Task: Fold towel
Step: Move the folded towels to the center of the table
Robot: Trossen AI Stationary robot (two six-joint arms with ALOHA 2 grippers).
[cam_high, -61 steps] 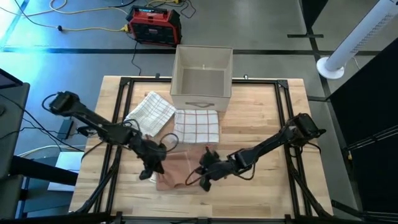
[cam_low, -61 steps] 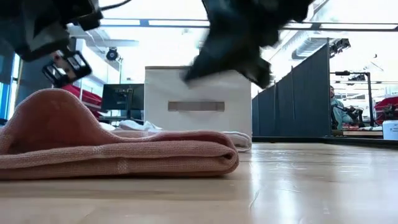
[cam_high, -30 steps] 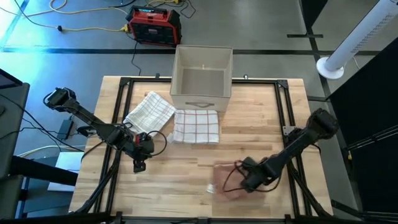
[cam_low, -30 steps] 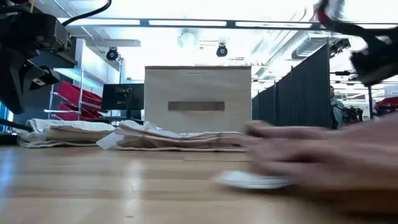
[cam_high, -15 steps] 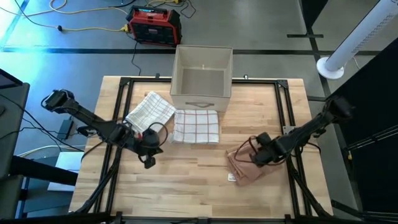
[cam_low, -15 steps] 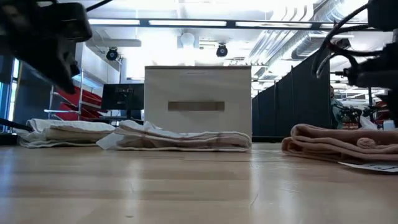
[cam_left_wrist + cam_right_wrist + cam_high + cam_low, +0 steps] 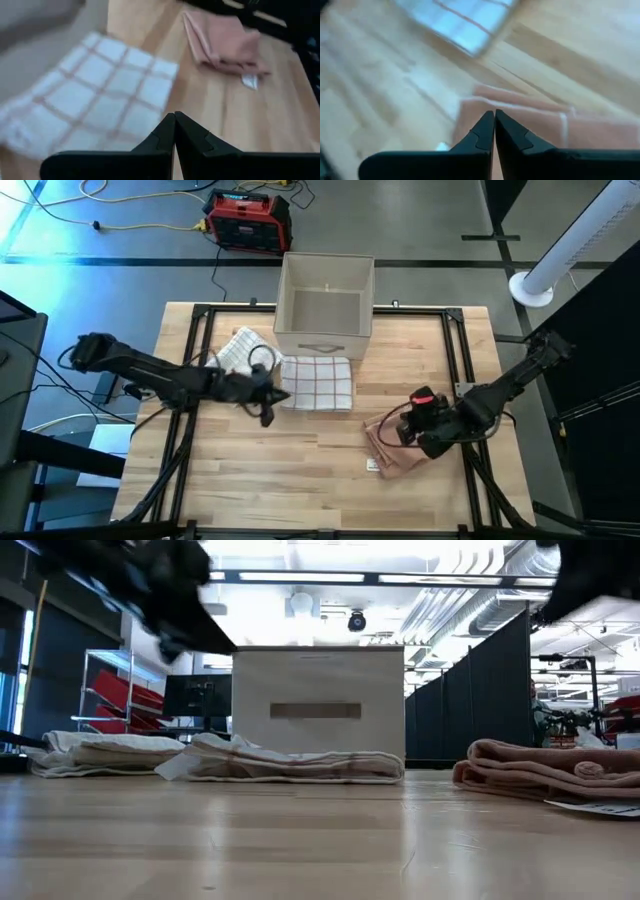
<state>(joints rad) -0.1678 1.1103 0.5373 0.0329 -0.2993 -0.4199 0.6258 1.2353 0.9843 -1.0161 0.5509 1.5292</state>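
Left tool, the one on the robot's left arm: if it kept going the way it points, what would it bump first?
Probably the checked towel. The left tool, fingers shut, points at its edge; beyond lies the pink towel.

Wooden desk [image 7: 300,470] has a folded pink towel [image 7: 390,448], two checked cloths [image 7: 318,382] [image 7: 238,350], plus a beige box [image 7: 324,305] at the back.

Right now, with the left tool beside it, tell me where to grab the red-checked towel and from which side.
Take the red-checked towel at its left edge, nearest the left tool, coming from above. It lies flat against the table, so a free edge should be easier to pinch than the middle. Both tools look shut; the left must open first.
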